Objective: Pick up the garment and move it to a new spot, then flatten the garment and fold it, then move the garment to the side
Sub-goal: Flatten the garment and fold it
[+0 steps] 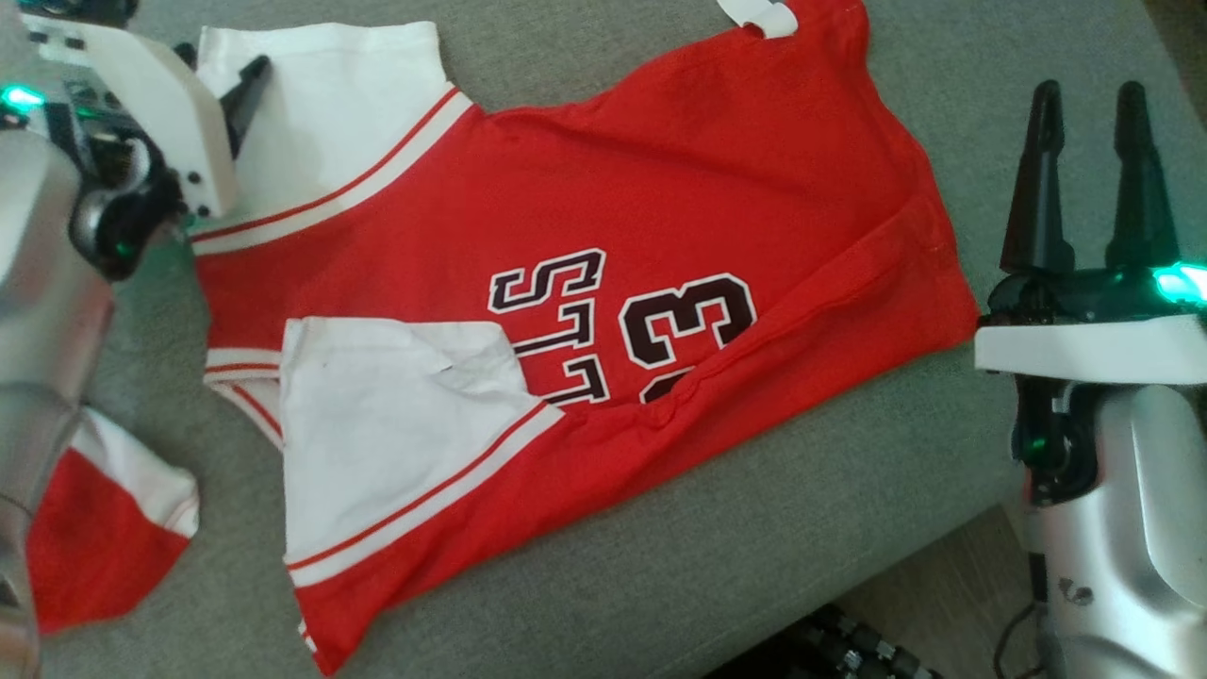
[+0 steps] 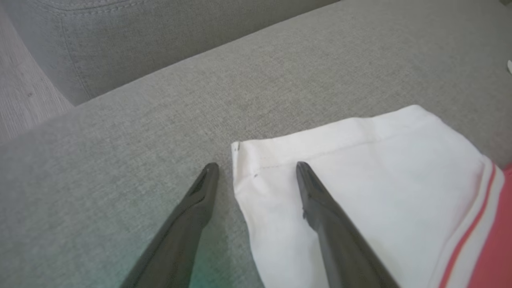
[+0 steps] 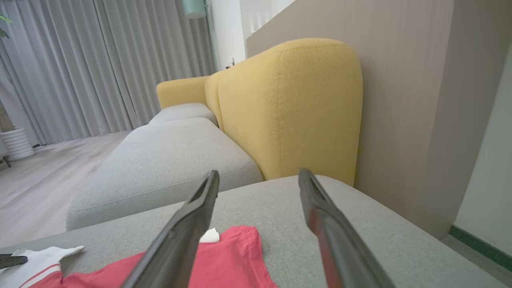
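Spread wide and empty, the left gripper (image 2: 257,166) hangs with one dark finger over the grey sofa cushion (image 2: 280,80) and the other over the white sleeve (image 2: 380,160); whether it touches is unclear. That sleeve belongs to the red garment (image 1: 679,179), lying flat on the cushion, its second sleeve (image 1: 377,424) folded over part of the dark print (image 1: 622,321). The right gripper (image 1: 1089,94), jaws apart and empty, hovers just beside the garment's red edge, while the left forearm (image 1: 47,311) hides part of the cloth.
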Motion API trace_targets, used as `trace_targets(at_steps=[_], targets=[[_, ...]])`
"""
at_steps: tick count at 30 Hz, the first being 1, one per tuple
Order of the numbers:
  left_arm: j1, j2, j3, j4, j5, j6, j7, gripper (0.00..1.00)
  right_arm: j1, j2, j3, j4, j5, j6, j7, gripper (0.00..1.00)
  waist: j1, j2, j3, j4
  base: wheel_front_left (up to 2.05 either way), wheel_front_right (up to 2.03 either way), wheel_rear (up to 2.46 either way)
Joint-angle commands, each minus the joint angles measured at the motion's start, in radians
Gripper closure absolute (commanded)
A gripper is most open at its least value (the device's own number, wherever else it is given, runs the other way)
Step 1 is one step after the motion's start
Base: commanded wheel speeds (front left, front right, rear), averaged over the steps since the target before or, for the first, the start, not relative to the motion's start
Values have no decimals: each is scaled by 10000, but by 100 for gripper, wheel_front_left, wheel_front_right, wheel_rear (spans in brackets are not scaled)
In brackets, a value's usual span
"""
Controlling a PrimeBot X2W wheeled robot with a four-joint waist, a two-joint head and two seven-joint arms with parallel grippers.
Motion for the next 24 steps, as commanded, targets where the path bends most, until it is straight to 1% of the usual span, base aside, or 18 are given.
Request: trace_targets(at_steps=[1, 6, 9, 10, 11, 13, 17, 20, 24], targets=[[-642, 442, 259, -161, -103, 16, 78, 0, 62, -32, 121, -390, -35, -7, -102, 0, -1, 0, 43, -63, 0, 0, 0], [-774, 555, 38, 193, -259, 16, 75, 0, 154, -32, 103, -592, -40, -7, -103, 0, -1, 0, 122, -174, 0, 0, 0], [-721, 458, -104, 160, -704, 16, 375, 1, 205, -32, 71, -674, -49, -7, -103, 0, -1, 0, 155, -184, 0, 0, 0], [-706, 436, -158, 110, -853, 16, 482, 75, 218, -32, 56, -684, -68, -7, -103, 0, -1, 0, 158, -171, 0, 0, 0], [-694, 419, -255, 20, -960, 16, 565, 100, 229, -32, 27, -687, -102, -7, -104, 0, -1, 0, 152, -133, 0, 0, 0], [-697, 415, -409, -112, -1100, 16, 557, 100, 215, -32, -9, -665, -226, -7, -104, 0, -1, 0, 117, -34, 0, 0, 0], [-704, 232, -556, -316, -1252, 16, -141, 100, 85, -32, -82, -601, -678, -7, -104, 0, -1, 0, -126, 312, 0, 0, 0], [-736, 64, -713, -591, -1179, 16, -1092, 100, -97, -44, -194, -577, -1170, -7, 90, 0, -1, 0, -389, 693, 0, 0, 0], [-721, -230, -970, -1136, -1019, 16, -2568, 100, -395, -474, -271, -548, -1530, -7, 714, 0, -1, 0, -819, 1332, 0, 0, 0]])
